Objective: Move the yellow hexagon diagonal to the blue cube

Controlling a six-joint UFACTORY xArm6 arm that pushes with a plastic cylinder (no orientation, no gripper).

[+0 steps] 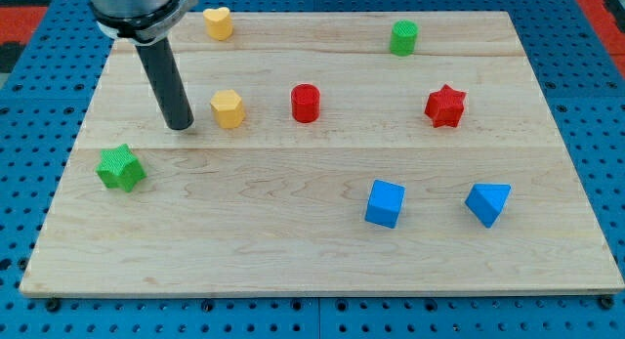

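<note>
Broad pale wooden board (322, 251) over a blue pegboard surface (586, 105), filling most of the view. Straight dark rod coming down from the view's top left, my tip (182, 127) resting on the board just to the view's left of the yellow plastic hexagon block (228, 108), close but with a sliver of wood apparently between them. No pincer on this arm, so nothing to report as wide, narrow or holding: only a bare rod end for pushing.

Yellow hexagon in the board's upper left quarter; blue plastic cube (385, 203) well apart from it, lower and to the view's right. Tip placed on the hexagon's far side from the cube, probably so a push sends it rightward toward the target.

Red cylinder block (306, 103) just right of the hexagon, likely in the way of a straight shove. Blue triangular block (488, 202) right of the cube. Red star block (445, 105), green star block (121, 168), green cylinder block (403, 37) and yellow heart-shaped block (218, 23) scattered elsewhere, uninvolved.
</note>
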